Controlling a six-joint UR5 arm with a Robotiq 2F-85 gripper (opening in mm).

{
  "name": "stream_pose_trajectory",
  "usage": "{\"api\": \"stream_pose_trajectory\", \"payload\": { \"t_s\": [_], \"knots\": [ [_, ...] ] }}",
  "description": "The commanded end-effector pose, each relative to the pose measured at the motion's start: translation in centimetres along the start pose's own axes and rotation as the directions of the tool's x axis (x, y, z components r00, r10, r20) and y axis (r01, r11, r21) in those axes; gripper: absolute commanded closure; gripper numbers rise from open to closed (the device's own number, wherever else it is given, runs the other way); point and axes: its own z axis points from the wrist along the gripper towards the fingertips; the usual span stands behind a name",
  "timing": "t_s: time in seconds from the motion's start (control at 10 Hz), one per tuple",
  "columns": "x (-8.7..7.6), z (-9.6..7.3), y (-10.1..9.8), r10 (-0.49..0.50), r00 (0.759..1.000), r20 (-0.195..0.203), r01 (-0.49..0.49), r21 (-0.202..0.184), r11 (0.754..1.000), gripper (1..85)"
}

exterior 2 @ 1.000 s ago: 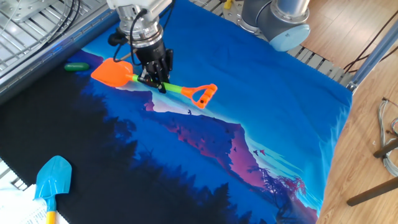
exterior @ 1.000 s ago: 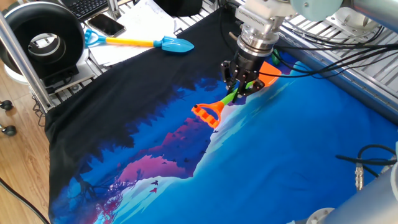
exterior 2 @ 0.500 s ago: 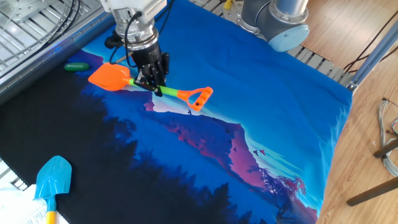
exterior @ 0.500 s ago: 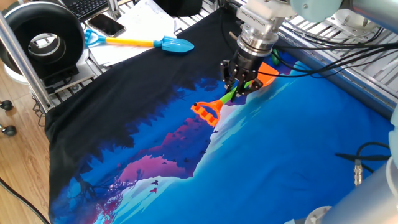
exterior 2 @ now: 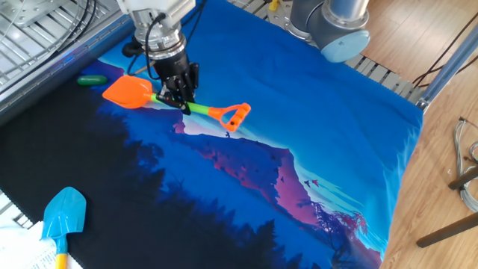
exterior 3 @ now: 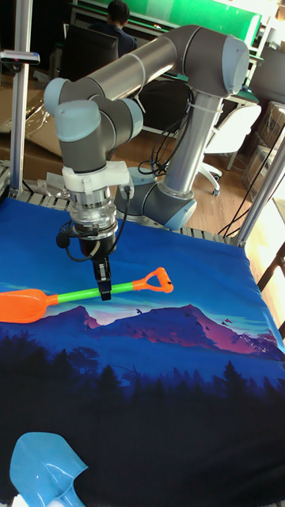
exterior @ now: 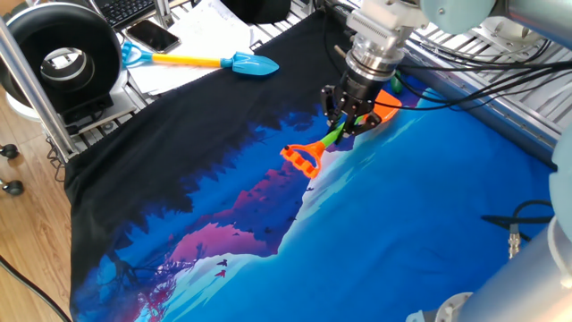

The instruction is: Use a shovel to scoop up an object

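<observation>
Shifted since a second ago: shovel (exterior 2: 176, 102) and gripper (exterior 2: 180, 101) carried toward the cloth's metal-frame side, orange blade tip now closer to the object (exterior 2: 92, 80), D-handle trailing behind. Going near to far in the tall fixed view: blue-bladed toy shovel (exterior 3: 41, 470), glossy light-blue plastic, lying at the front edge on the dark forest part of the printed cloth (exterior 3: 158, 372); cloth soft, slightly wrinkled, printed with black tree silhouettes, pink-purple mountains and bright blue sky. Next, the shovel (exterior 3: 87, 297) held roughly level above the cloth, smooth orange scoop-shaped blade at left, thin green shaft, orange D-shaped handle at right with an open loop. Gripper (exterior 3: 104, 286) clamped on the green shaft near mid-length, two dark slim fingers pointing down, one on each side of the shaft; ribbed metal wrist and grey cylindrical arm joints above. Behind, grey arm base at the far table edge, office chairs and a seated person (exterior 3: 118, 24) in the background. In the other fixed view, object seen as a small, dark green, rounded elongated piece resting on the cloth just beyond the blade, near the metal frame (exterior 2: 45, 33), not touching the blade. In one fixed view, the object partly hidden behind gripper (exterior: 348, 124) and blade; black round fan-like device (exterior: 60, 61) and a smartphone (exterior: 152, 36) off the cloth.
</observation>
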Motion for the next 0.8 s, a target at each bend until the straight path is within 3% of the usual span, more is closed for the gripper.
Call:
{"api": "stream_pose_trajectory", "payload": {
  "t_s": [0.0, 0.4, 0.6, 0.7],
  "knots": [
    [-0.1, -0.2, 0.2, -0.017, 0.998, 0.058, 0.016, 0.019, 1.000, 66.7],
    [0.6, -0.1, 0.8, -0.040, 0.998, 0.055, 0.039, 0.028, 0.999, 69.0],
    [2.2, 0.1, 0.9, -0.065, 0.998, 0.001, 0.065, 0.028, 0.997, 69.3],
    [2.6, 0.2, 1.0, -0.061, 0.998, -0.008, 0.061, 0.027, 0.998, 69.7]
  ]
}}
